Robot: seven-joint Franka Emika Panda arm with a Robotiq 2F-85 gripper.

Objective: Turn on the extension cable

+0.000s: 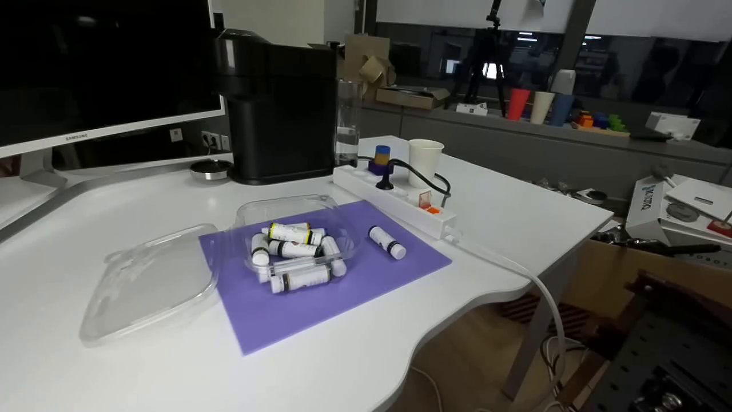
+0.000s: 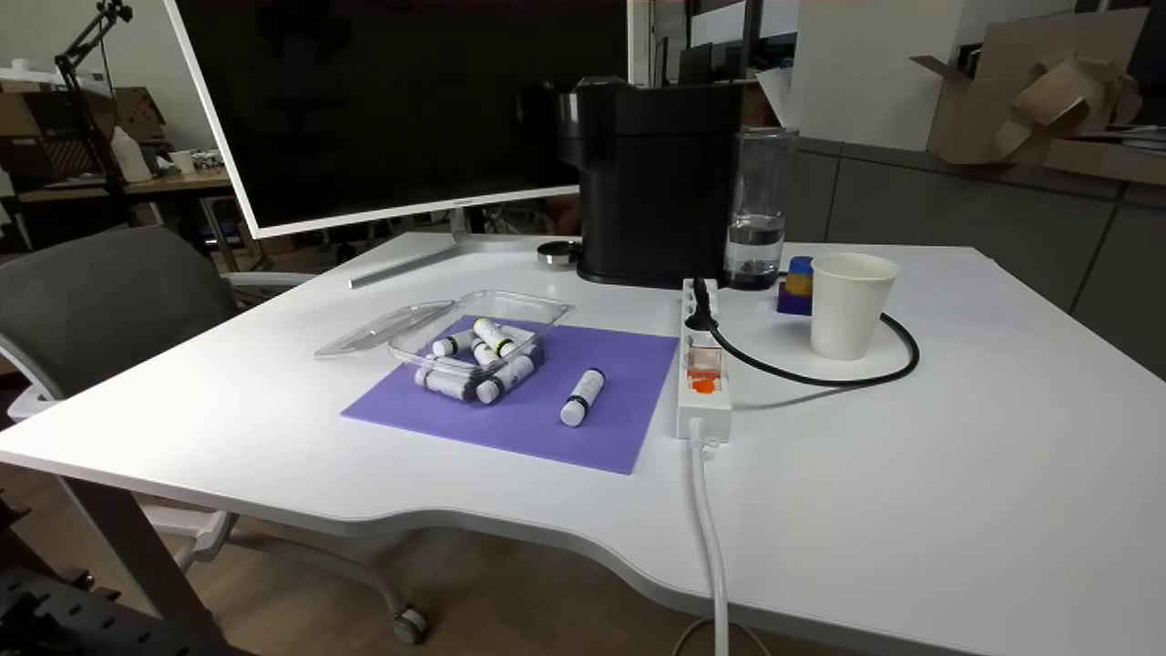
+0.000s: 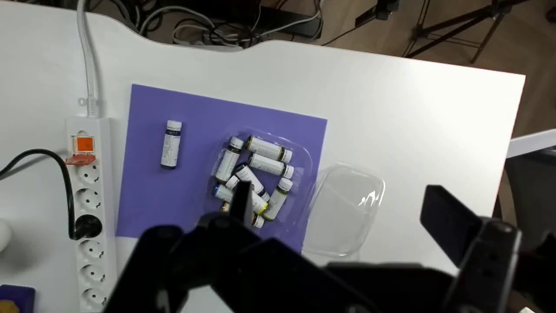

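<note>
The extension cable is a long white power strip at the left of the wrist view; it also shows in both exterior views. Its orange-red switch is near the cord end, with a transparent red flap standing open; I cannot tell whether it is on. A black plug sits in a middle socket. The white cord runs over the table edge. My gripper is open and empty, high above the table, well to the right of the strip in the wrist view. Neither exterior view shows it.
A purple mat beside the strip bears a transparent tub of small bottles and one loose bottle. A transparent lid lies beside it. A paper cup, coloured blocks and a black machine stand near the strip.
</note>
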